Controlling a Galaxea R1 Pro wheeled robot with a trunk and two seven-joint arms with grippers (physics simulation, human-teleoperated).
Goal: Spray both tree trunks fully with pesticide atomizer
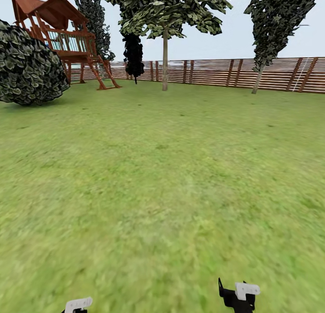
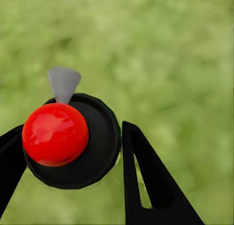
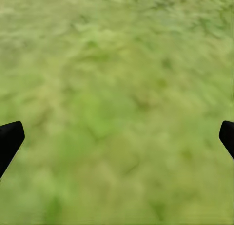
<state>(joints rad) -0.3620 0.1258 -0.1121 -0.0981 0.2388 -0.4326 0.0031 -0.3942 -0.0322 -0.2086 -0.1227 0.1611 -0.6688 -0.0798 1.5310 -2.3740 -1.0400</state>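
While the left fingers (image 2: 73, 171) grip the atomizer (image 2: 66, 137) and the right fingers (image 3: 117, 137) hang open, drive toward the trunk (image 1: 165, 60) at twelve o'clock, keeping the nozzle forward.

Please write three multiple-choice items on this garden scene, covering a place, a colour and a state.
1. Where is the wooden playhouse in the head view?
A. far left, by the fence
B. far right
C. beside the right tool

2. What colour is the atomizer's round cap?
A. blue
B. red
C. white

3. How is the right tool?
A. shut on the atomizer
B. open over grass
C. shut on a branch

Answers: 1 A, it stands at upper left; 2 B, the left wrist view shows a glossy red cap between the left tool's fingers; 3 B, fingers wide apart, only grass between.
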